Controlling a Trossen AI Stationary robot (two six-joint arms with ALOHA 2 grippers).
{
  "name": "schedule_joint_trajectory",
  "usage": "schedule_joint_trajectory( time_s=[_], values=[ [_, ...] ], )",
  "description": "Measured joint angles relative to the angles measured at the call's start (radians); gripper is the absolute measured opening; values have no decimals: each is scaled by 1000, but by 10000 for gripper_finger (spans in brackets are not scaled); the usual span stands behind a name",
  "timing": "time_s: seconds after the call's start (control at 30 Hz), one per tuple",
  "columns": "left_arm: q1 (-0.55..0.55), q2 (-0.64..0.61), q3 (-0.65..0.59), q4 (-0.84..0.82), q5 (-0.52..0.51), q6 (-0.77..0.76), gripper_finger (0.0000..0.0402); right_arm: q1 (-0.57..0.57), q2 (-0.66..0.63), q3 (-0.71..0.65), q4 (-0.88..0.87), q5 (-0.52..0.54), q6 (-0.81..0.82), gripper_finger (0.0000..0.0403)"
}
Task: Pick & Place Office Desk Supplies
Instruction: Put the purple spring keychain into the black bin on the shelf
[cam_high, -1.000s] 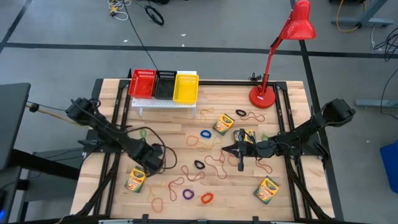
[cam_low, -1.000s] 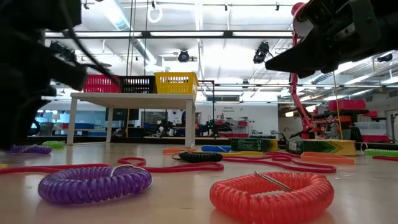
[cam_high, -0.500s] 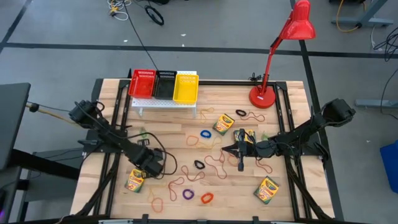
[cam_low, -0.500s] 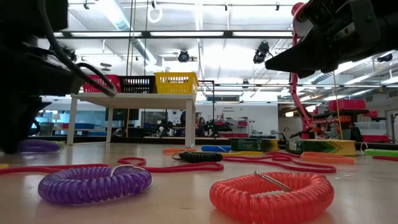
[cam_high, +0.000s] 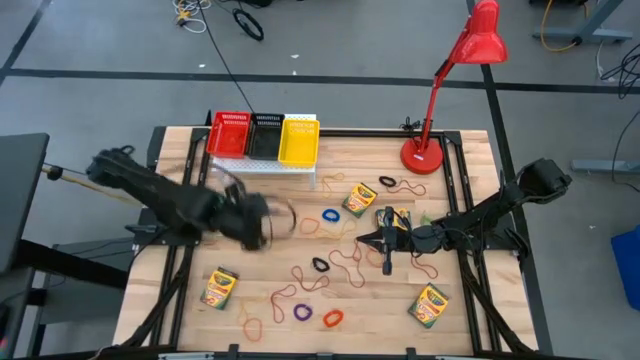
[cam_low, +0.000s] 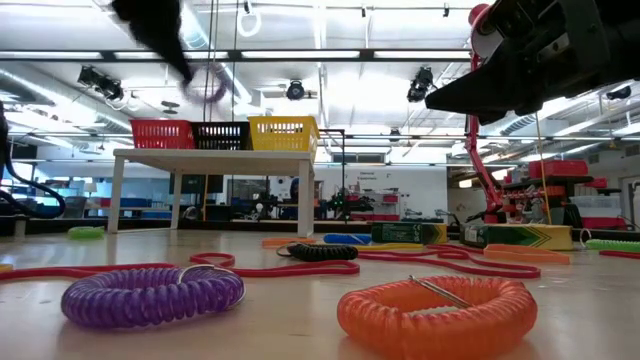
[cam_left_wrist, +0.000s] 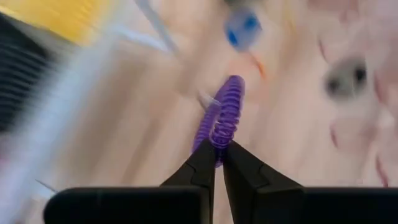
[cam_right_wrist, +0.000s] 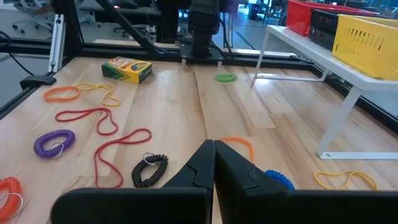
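Observation:
My left gripper (cam_high: 268, 222) is raised above the table's left half, in front of the white stand (cam_high: 262, 164). It is shut on a purple coiled elastic loop (cam_left_wrist: 222, 115), which also shows in the low view (cam_low: 210, 85). My right gripper (cam_high: 386, 246) hovers shut and empty over the table's middle right, next to a crayon box (cam_high: 397, 218). Three more crayon boxes (cam_high: 218, 288) (cam_high: 359, 198) (cam_high: 430, 305) lie flat on the table. Among them lie red rubber bands (cam_high: 345, 262) and blue (cam_high: 331, 215), black (cam_high: 320, 265) and purple (cam_high: 302, 312) loops. My left gripper pinches one side of the purple loop's coil (cam_left_wrist: 219, 140) between its two fingertips. The fingers slant down from the table's left. The rest of the loop sticks out past the fingertips, and the low view shows it lifted well clear of the table.
Red, black and yellow baskets (cam_high: 262, 137) sit on the white stand at the far left. The red desk lamp (cam_high: 424, 155) stands at the far right. A second purple coil (cam_low: 150, 295) and an orange one (cam_low: 435, 315) lie near the front edge.
My left gripper has risen from the table beside the front-left crayon box and swung toward the far edge and the stand, tipping more level. The purple loop has come up with it, lifted clear of the table. Most of this happened in the last half second.

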Motion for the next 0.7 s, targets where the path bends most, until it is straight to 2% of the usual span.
schedule_joint_trajectory(
  time_s=[0.13,0.27,0.37,0.53,0.7],
  values=[
    [176,-71,71,3,-52,67,23,0,0,0,4,0,0,9],
    [396,-85,135,16,-16,285,23,0,0,0,4,0,0,9],
    [571,-67,152,81,101,451,23,0,0,0,7,0,0,9],
    [828,-11,151,148,307,614,23,0,0,0,16,0,1,9],
    [974,70,151,157,430,683,30,0,0,0,23,0,2,9]
  ],
)
